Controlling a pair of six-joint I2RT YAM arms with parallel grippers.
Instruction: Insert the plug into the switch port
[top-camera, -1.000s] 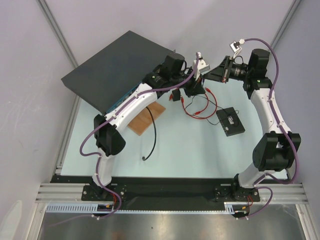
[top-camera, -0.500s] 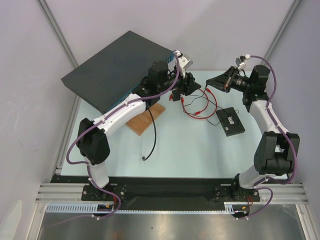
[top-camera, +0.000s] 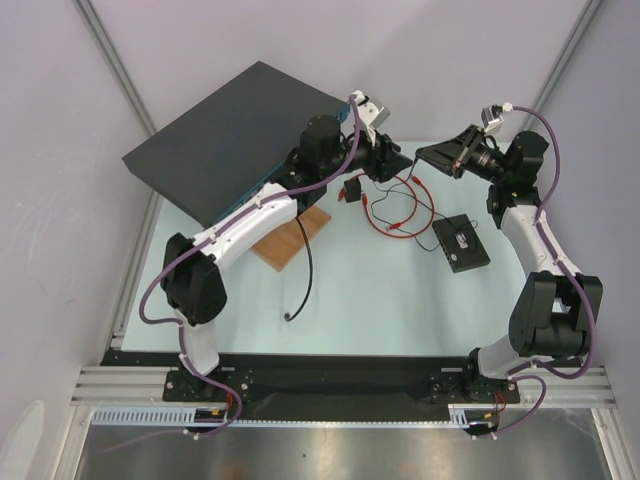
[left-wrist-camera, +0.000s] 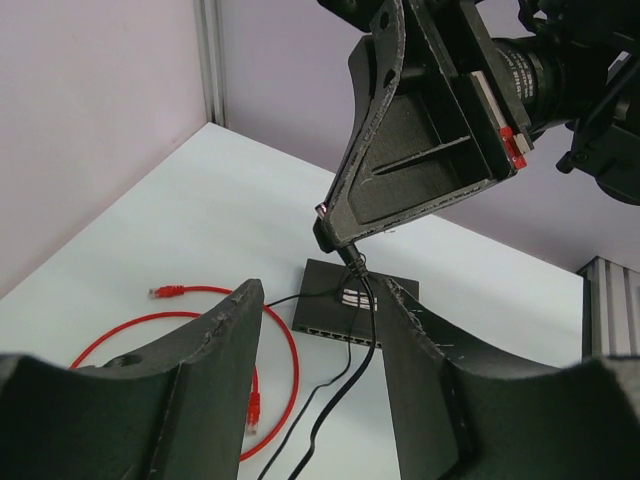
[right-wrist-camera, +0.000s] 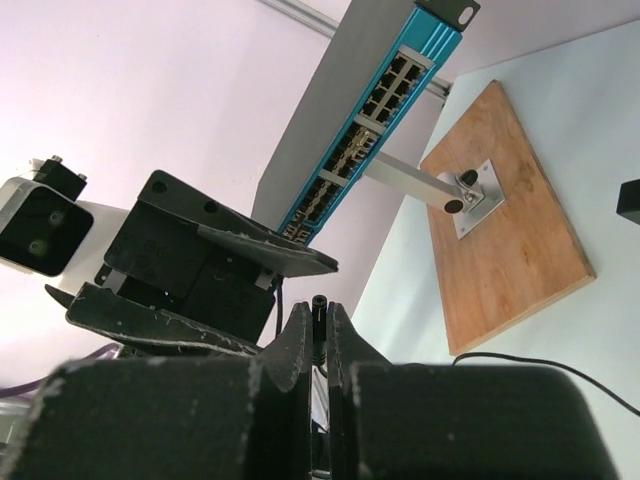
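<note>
Left tool (left-wrist-camera: 322, 300): jaws apart, nothing between them, held above the bench (top-camera: 380, 300) at the far middle.

Right tool (right-wrist-camera: 318, 320): closed, pinching the end of a thin black wire (left-wrist-camera: 365, 290). A short black tip pokes out above the fingertips. The wire hangs down from the tool and trails across the bench.

The two tools face each other, tips near, not touching.

Red cable (left-wrist-camera: 205, 289): lies in a loose loop on the bench below the tools, untouched by either.

Plug (left-wrist-camera: 168, 292): at the black wire's end, held up in the right tool, well apart from the switch. A red connector shows on the near side of the loop; cannot tell which is the task's.

Switch (top-camera: 460, 243): small flat black box with a white label, on the bench right of the loop. In the left wrist view a row of ports shows on one side edge; port detail too small to tell.

Rack (top-camera: 230, 130): dark grey, blue front, far left, raised at a slant above a wood board (top-camera: 295, 240).
</note>
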